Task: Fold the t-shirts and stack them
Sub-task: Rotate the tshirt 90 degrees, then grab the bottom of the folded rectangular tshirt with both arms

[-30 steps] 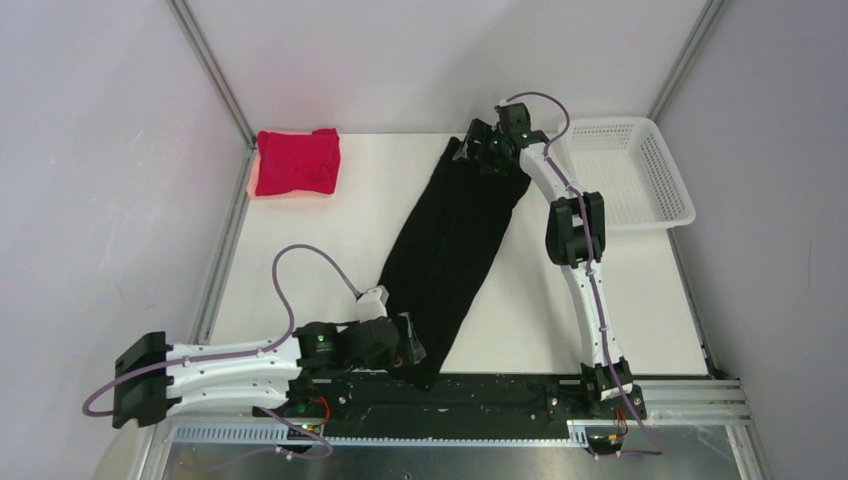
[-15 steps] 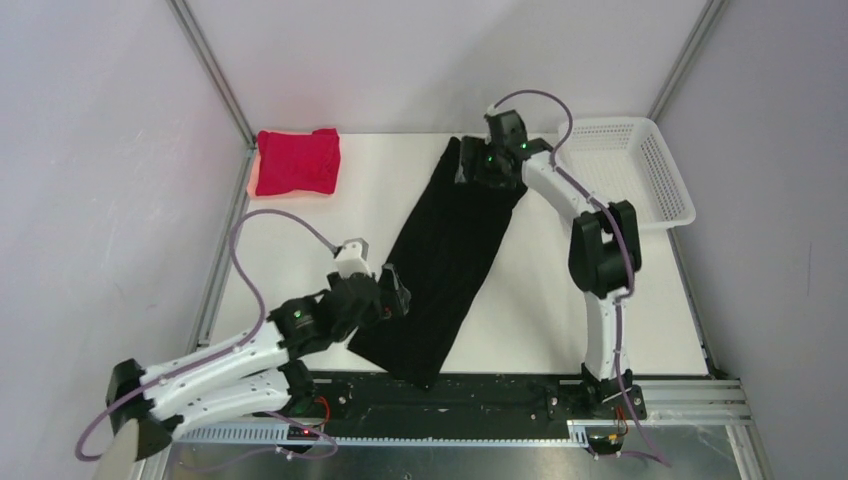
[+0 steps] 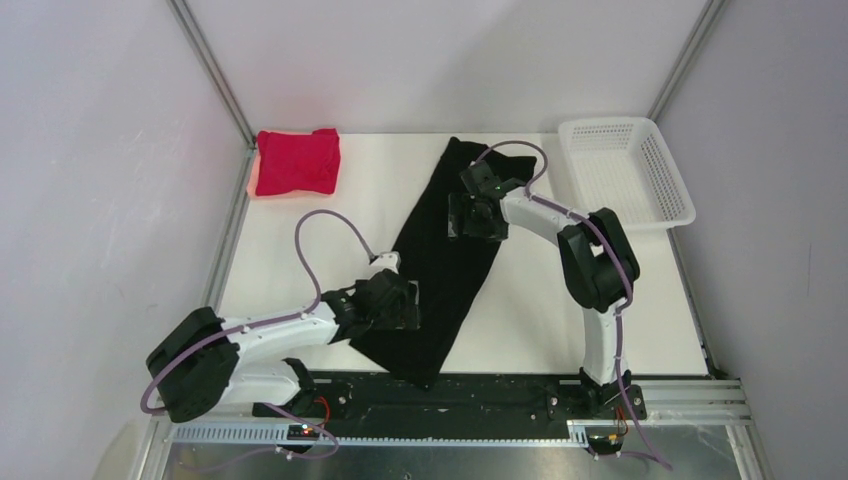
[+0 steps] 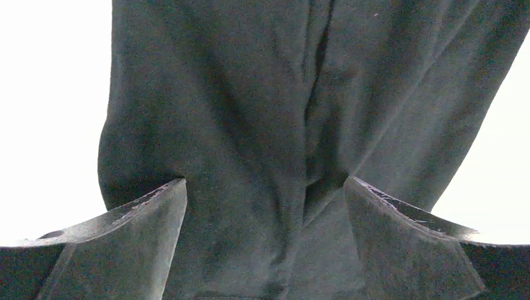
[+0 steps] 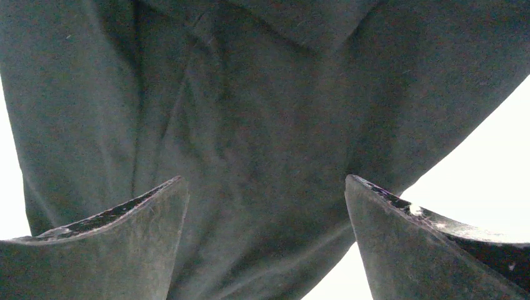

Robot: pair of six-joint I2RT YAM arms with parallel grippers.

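The black t-shirt lies as a long narrow strip running from the far middle of the table to its near edge. A folded red t-shirt rests at the far left corner. My left gripper hovers open over the left side of the black strip's near half. In the left wrist view its open jaws straddle wrinkled black cloth. My right gripper is open above the strip's far half. The right wrist view shows that gripper spread wide over black fabric, holding nothing.
A white mesh basket stands at the far right corner. The white table shows bare surface on both sides of the black strip. Metal frame posts rise at the back corners, and the black base rail runs along the near edge.
My right gripper has come from the shirt's far end toward me, to its far half. The left arm has swung up from the near edge to the strip's left side. Both stayed open.
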